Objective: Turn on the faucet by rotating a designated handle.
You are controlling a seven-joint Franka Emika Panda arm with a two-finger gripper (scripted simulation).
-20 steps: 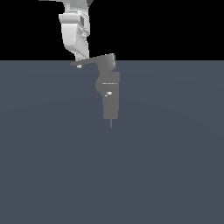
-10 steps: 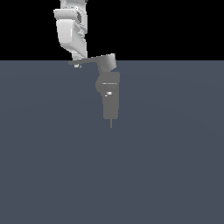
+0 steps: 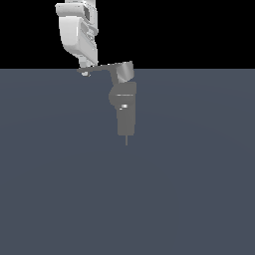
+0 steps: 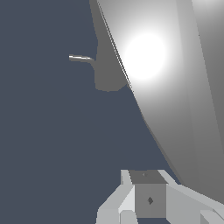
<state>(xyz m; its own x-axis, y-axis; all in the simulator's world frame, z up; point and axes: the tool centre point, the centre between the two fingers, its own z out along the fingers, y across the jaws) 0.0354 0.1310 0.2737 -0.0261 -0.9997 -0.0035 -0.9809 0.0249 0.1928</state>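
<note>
One faucet (image 3: 126, 107), one handle (image 3: 102, 68), one gripper (image 3: 85, 69) touching its tip

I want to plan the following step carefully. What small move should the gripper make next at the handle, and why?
Probably a short sideways push toward the exterior view's left. The gripper sits at the free end of the handle, which lies almost level from the top block of the faucet, so pushing there likely rotates it further.

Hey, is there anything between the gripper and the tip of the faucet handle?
Nothing: in the exterior view the gripper sits right at the handle tip, no gap visible.
</note>
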